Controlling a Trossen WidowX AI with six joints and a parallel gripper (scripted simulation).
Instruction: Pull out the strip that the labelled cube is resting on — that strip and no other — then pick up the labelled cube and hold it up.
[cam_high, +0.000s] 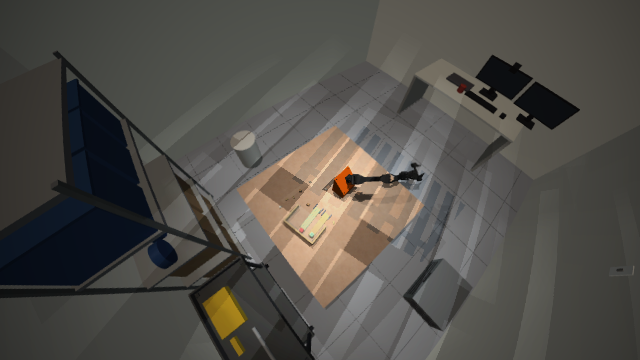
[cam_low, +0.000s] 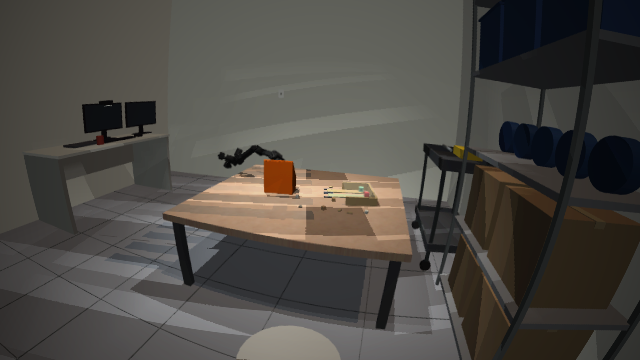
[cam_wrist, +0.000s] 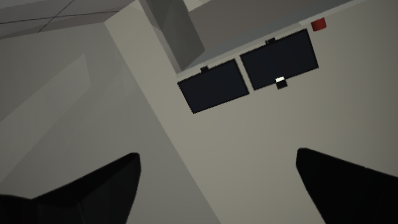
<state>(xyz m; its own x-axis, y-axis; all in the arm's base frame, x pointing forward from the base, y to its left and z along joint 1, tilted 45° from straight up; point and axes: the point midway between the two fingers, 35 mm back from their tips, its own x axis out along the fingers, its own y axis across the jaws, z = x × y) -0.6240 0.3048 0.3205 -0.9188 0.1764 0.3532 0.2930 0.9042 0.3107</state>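
Observation:
A shallow pale tray (cam_high: 295, 230) (cam_low: 362, 201) sits on the table. Two thin strips lie partly in it and stick out over one side: a pale green strip (cam_high: 312, 219) and a yellowish strip (cam_high: 320, 225). A red cube (cam_high: 301, 230) (cam_low: 366, 194) is at the inner end of the pale green strip. A green cube (cam_high: 312, 234) (cam_low: 361, 188) is at the inner end of the yellowish strip. No label can be made out on either cube. My gripper (cam_high: 420, 171) (cam_low: 223, 160) (cam_wrist: 219, 159) is open and empty, far from the tray, pointing toward the desk.
An orange block (cam_high: 342, 185) (cam_low: 279, 177) stands on the table (cam_high: 325, 292) (cam_low: 250, 222) by the arm's base. Several small dark bits are scattered between it and the tray. A desk with two monitors, a shelf rack and a black cart stand around the table.

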